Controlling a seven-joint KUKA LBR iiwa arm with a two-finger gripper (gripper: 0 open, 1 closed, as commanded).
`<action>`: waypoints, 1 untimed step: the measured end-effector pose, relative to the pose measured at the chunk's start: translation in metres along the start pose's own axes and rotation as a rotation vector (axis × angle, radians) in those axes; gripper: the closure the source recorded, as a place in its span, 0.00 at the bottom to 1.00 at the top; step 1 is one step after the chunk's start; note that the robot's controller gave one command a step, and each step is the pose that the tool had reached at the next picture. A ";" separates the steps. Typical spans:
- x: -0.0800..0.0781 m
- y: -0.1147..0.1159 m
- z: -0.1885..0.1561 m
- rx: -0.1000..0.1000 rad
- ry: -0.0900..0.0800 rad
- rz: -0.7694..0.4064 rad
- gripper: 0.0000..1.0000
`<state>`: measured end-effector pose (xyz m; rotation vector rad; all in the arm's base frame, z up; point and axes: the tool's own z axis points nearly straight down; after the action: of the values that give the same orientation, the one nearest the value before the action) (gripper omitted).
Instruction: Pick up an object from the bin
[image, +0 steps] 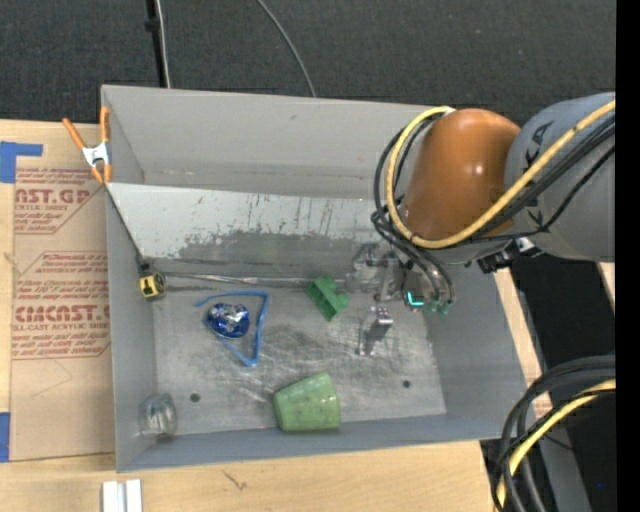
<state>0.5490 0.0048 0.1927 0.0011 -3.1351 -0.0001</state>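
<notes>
In the grey bin (250, 150) my gripper (377, 335) hangs over bare floor, how far open I cannot tell, so I would centre it over the nearby small green block (327, 297) before descending.

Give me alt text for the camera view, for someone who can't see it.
A robot pincer hangs in a grey bin, just right of a small green block. A green cup and a shiny blue ball lie further left.
</notes>
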 end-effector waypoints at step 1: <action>-0.043 0.075 0.102 -0.002 -0.004 -0.146 0.00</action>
<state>0.5917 0.0796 0.0909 0.2300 -3.1308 -0.0039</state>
